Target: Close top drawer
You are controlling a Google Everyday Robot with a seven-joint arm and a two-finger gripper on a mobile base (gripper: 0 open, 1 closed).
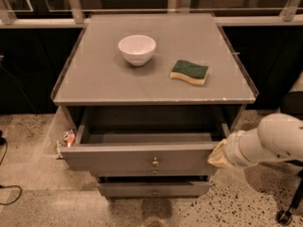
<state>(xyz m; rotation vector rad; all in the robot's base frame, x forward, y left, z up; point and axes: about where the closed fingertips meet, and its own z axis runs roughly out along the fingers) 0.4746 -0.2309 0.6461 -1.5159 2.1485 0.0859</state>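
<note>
The top drawer [142, 158] is a wide grey drawer pulled out of the grey cabinet, its plain box interior [147, 137] open to view. A small round metal knob [155, 162] sits at the centre of its front panel. My gripper [218, 156] comes in from the right on a white arm [270, 143] and sits at the right end of the drawer's front panel, touching or nearly touching it.
On the cabinet top [94, 79] stand a white bowl [137, 49] and a green and yellow sponge [189, 72]. A lower drawer front [154, 189] shows below the open one. A small red and white object [69, 137] lies left of the drawer. Speckled floor lies all round.
</note>
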